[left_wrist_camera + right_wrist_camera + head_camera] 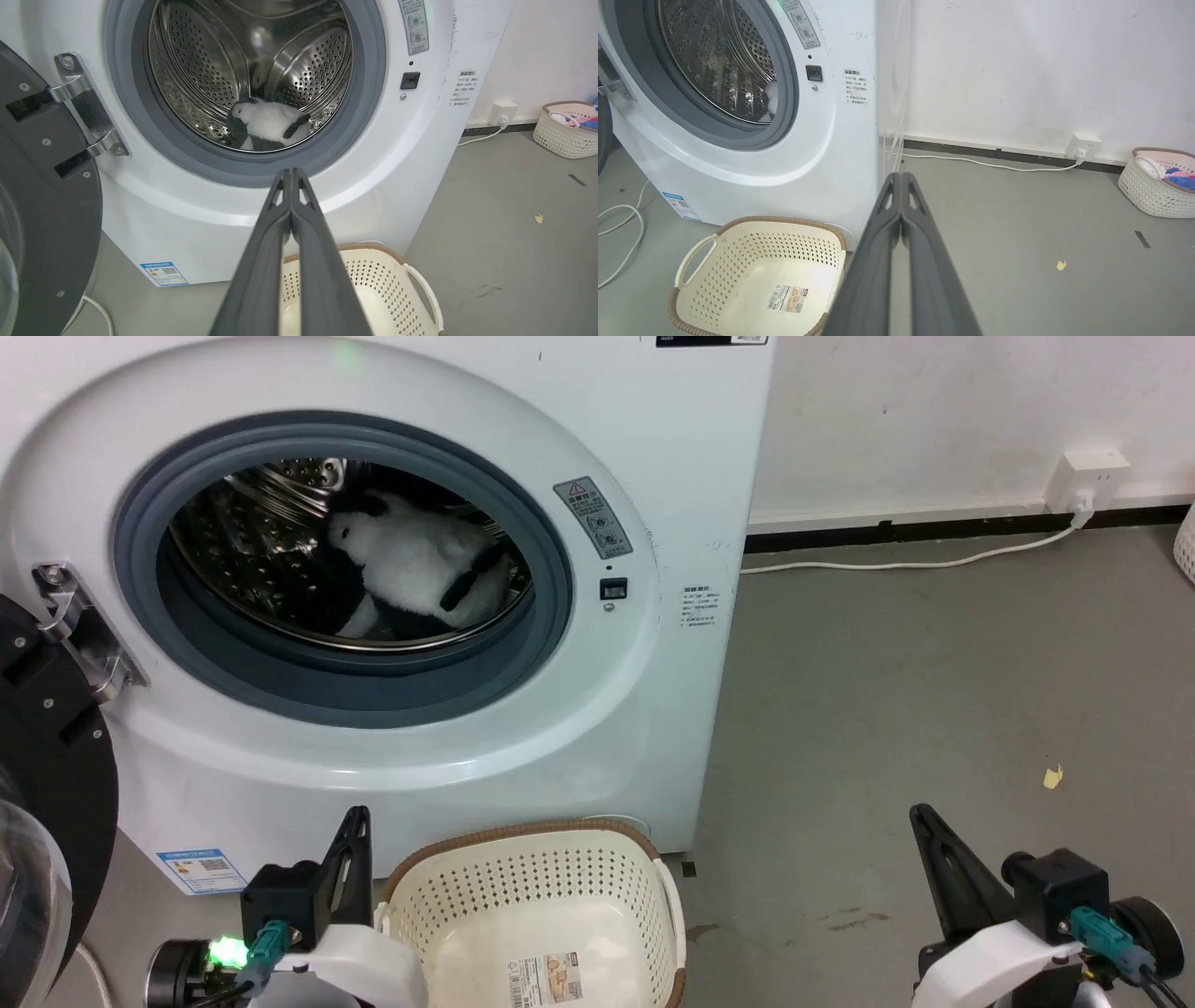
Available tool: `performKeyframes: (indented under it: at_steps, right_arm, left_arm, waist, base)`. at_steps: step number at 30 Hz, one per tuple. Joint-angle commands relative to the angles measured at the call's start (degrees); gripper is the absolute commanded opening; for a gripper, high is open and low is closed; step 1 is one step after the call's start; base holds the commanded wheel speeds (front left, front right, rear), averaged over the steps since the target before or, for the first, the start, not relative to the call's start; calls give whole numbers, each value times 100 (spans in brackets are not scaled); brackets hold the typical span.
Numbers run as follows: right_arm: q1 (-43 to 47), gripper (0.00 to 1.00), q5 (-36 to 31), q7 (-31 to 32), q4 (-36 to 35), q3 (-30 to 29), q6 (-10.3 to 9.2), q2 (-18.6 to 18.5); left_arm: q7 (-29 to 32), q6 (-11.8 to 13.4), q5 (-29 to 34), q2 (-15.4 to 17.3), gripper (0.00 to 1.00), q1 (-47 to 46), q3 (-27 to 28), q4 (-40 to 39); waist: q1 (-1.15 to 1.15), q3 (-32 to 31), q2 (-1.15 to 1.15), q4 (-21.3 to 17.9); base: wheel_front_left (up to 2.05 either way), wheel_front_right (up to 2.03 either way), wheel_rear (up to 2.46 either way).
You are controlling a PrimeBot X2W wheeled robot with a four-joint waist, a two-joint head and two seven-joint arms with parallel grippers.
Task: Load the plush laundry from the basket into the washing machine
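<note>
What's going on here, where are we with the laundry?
The plush laundry already lies in the drum of the washing machine, whose door hangs open at the left. The basket on the floor in front holds nothing but its label sticker. The left gripper and right gripper are both shut on nothing, clear of basket and machine. Loading looks done; the door is not yet closed.

A bare laundry room: a white washing machine [653, 709] stands on a grey floor [934, 709] against a scuffed white wall [934, 411]. A cream basket [532, 887] sits before it; another basket [1150, 196] holding clothes [1181, 179] stands near the wall socket [1083, 144].
</note>
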Motion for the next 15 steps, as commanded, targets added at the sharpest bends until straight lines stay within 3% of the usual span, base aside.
performKeyframes:
  at_steps: [1,15]
  right_arm:
    - [-102,0,-58,28,-38,-1,-5,19]
    - [-115,0,-82,52,-50,-1,-5,19]
  left_arm:
    - [21,-19,62,-8,0,-87,39,-39]
    - [47,-35,105,-24,0,-90,58,-57]
  waist:
    - [0,1,0,-2]
    - [0,6,0,-15]
  base:
    - [0,0,0]
    - [0,0,0]
